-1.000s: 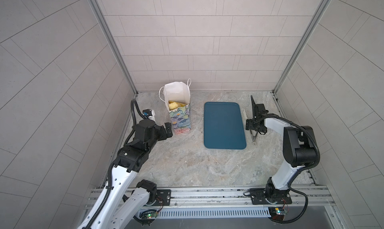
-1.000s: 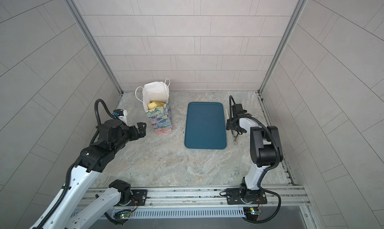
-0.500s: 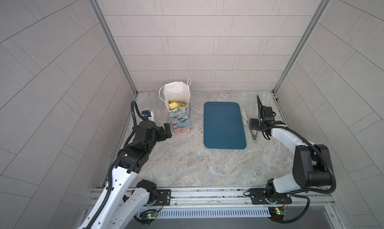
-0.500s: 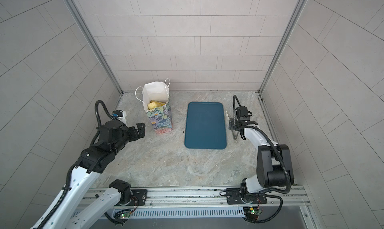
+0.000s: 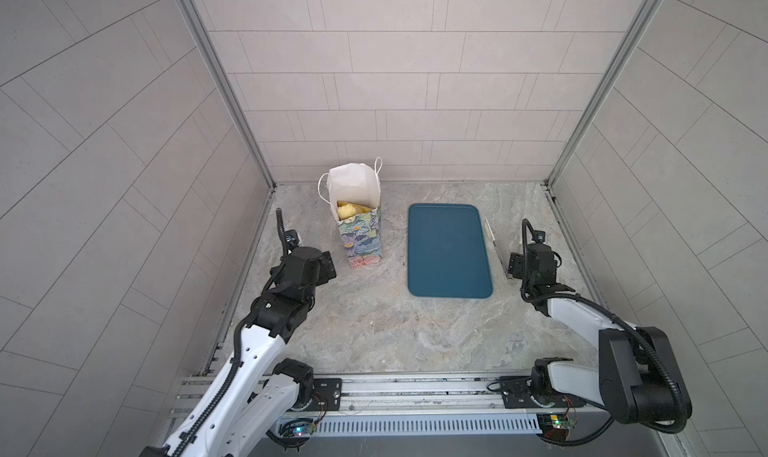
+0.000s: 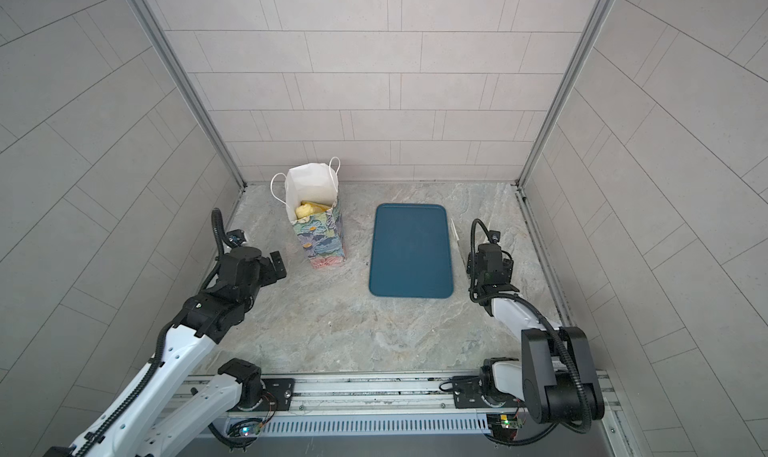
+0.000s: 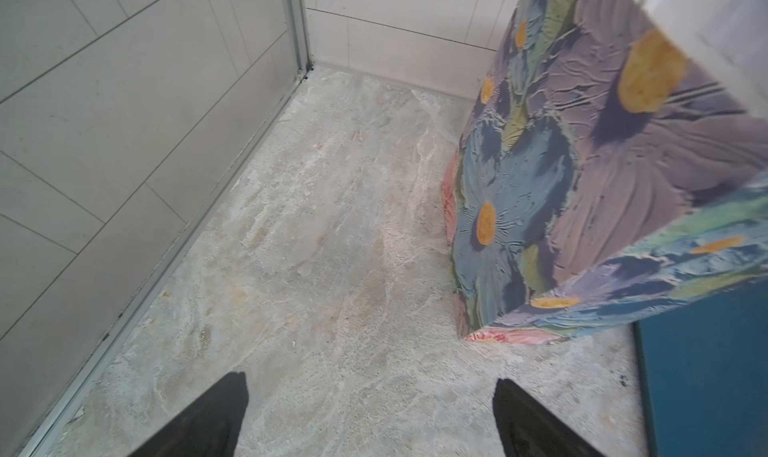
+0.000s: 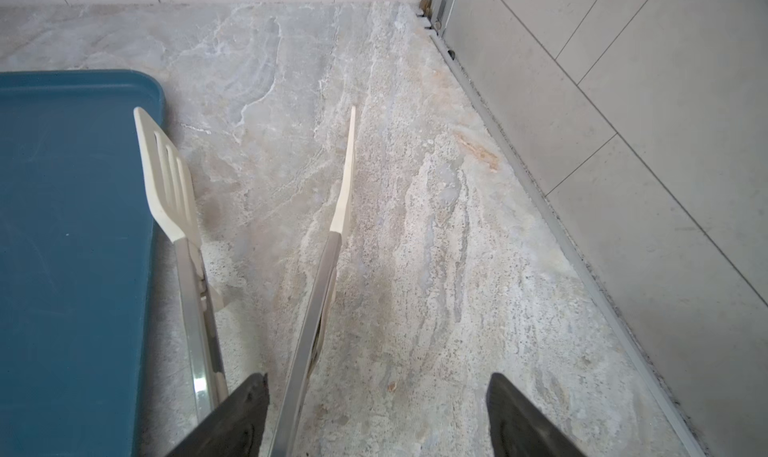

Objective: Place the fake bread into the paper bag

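**Top views.** Paper bag (image 5: 360,234) (image 6: 323,239): stood upright at the rear left of the table (image 5: 374,322), mouth open. Fake bread (image 5: 348,210) (image 6: 306,210): yellow pieces seen inside the bag. Teal tray (image 5: 448,251): laid flat, right of the bag. Tongs (image 5: 495,245): laid along the tray's right edge.

**Left wrist view.** Left gripper (image 7: 370,392): fingers spread wide, nothing grasped, with the bag (image 7: 582,176) near.

**Right wrist view.** Right gripper (image 8: 376,392): fingers spread and released. One arm of the tongs (image 8: 332,243) is seen between them, beside the tray (image 8: 75,234).
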